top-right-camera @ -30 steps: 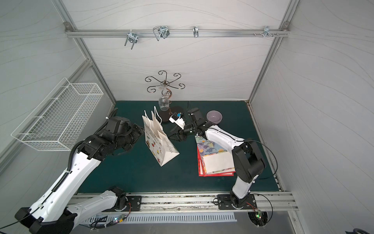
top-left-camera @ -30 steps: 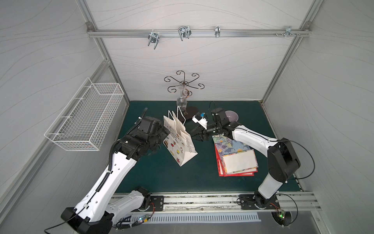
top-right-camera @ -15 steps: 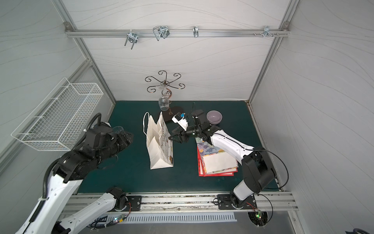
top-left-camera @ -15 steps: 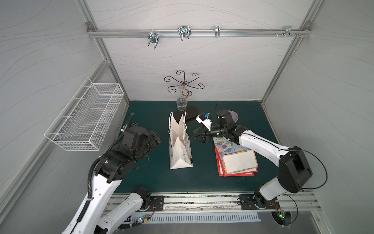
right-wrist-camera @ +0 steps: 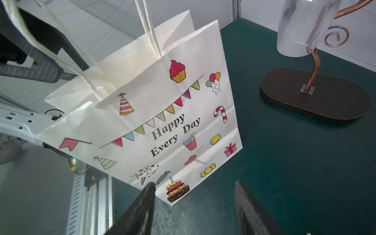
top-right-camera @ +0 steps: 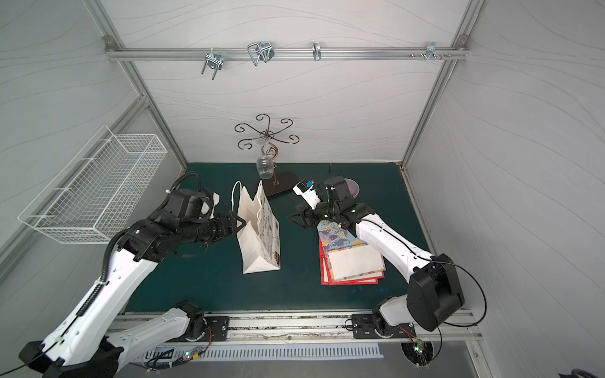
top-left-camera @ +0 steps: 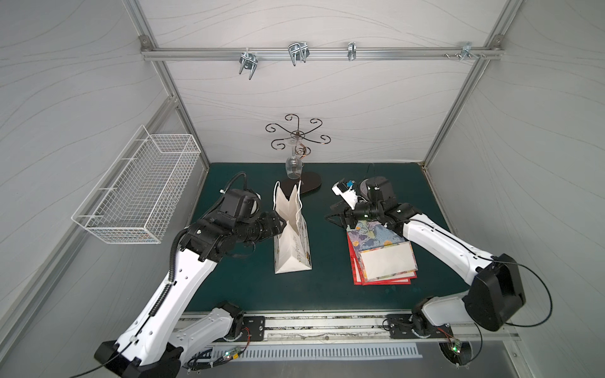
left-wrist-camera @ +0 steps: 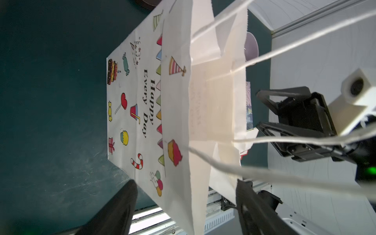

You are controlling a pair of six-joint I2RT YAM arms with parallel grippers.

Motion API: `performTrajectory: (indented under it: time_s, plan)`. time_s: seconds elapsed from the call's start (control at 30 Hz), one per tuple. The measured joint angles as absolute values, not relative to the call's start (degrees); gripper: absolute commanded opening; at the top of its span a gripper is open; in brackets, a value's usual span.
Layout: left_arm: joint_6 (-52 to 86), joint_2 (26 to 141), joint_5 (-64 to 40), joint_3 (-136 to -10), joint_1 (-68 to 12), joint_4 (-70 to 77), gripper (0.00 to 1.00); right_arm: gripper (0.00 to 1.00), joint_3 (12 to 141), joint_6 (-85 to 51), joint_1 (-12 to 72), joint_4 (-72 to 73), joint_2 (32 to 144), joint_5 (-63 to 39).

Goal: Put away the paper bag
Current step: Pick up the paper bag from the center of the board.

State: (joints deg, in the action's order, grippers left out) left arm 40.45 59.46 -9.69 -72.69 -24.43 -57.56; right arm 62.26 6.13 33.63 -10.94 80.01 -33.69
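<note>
The white paper bag (top-left-camera: 293,243) (top-right-camera: 262,243) with party drawings and "Happy Every Day" stands upright and open on the green mat. My left gripper (top-left-camera: 280,225) (top-right-camera: 240,224) is at its left side near the rim. In the left wrist view the bag (left-wrist-camera: 177,122) has a corner of its wall between the open fingers, untouched by them, around the gripper (left-wrist-camera: 186,183), and its cord handles (left-wrist-camera: 264,177) cross close by. My right gripper (top-left-camera: 329,218) (top-right-camera: 293,219) (right-wrist-camera: 194,184) hangs open to the right of the bag (right-wrist-camera: 162,122), apart from it, holding nothing.
A white wire basket (top-left-camera: 137,193) hangs on the left wall. Metal hooks (top-left-camera: 298,54) sit on the back rail. A scrolled stand (top-left-camera: 296,140) with a hanging glass (top-left-camera: 293,167) is behind the bag. Stacked books (top-left-camera: 383,258) lie at the right, and a purple bowl (top-right-camera: 352,187) is behind the right wrist.
The bag, tilted a second ago, now stands upright. The left arm drew back left, then returned to the bag's side. The right gripper backed off to the right.
</note>
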Motion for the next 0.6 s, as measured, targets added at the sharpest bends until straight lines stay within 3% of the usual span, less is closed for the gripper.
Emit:
performTrajectory:
  time_s: [0.17,0.3,0.4,0.6]
  plan:
    - [40.45,64.71,-3.51,-76.34,-24.43,-57.58,0.53,0.63,61.73,6.44,33.61,-12.27,79.42,-32.27]
    - [39.09,67.46,0.51,-77.01,-24.88,-57.56,0.50,0.63,61.10,7.01,33.21,-13.02,77.71,-31.35]
    - [36.51,68.71,1.83,-77.03,-25.34,-57.54,0.43,0.63,60.95,7.14,32.64,-13.37,76.27,-30.85]
    - [30.33,71.02,4.23,-77.97,-26.70,-57.54,0.13,0.63,60.95,7.20,31.09,-14.31,74.87,-30.48]
